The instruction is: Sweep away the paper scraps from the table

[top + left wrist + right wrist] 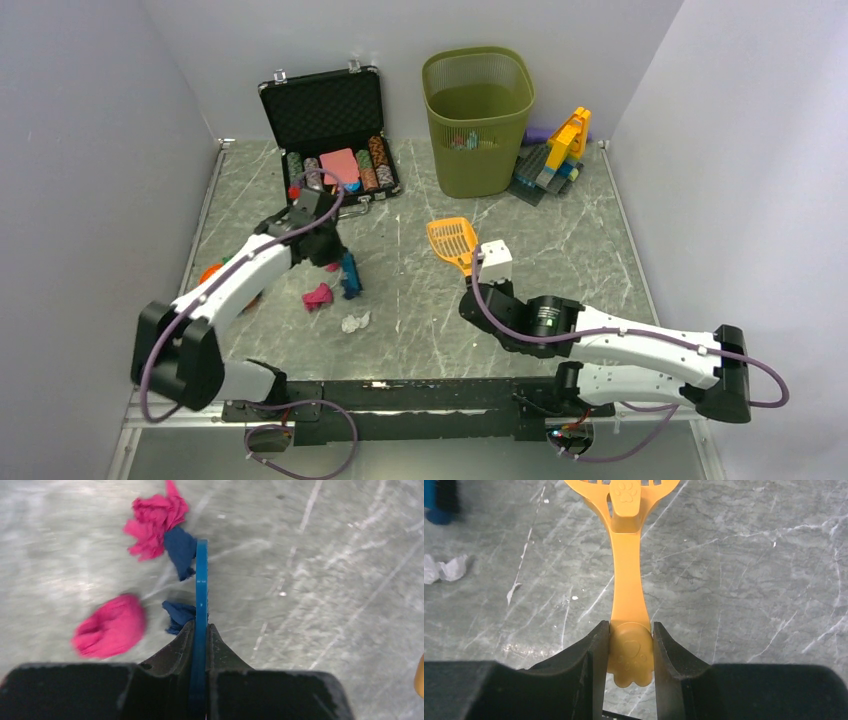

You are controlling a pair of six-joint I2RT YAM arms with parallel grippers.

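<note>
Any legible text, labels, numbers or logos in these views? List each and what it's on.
No words or numbers are legible in any view.
Paw-print emblem, no lettering: moulded twice on the orange scoop, at the handle end held in the right gripper and near the head.
Markings on the poker chips in the case: too small to read.
No marking shows on the blue tool in the left gripper.

My left claw [338,258] grips a blue tool [350,277] over the table [420,310]. A pink scrap [318,296] lies just left of the tool, and a white scrap [355,321] sits nearer me. My right claw [474,272] holds an orange scoop [451,240]; the bin [477,120] stands well beyond it. The chip case [330,130] lies open beyond my left claw.
</note>
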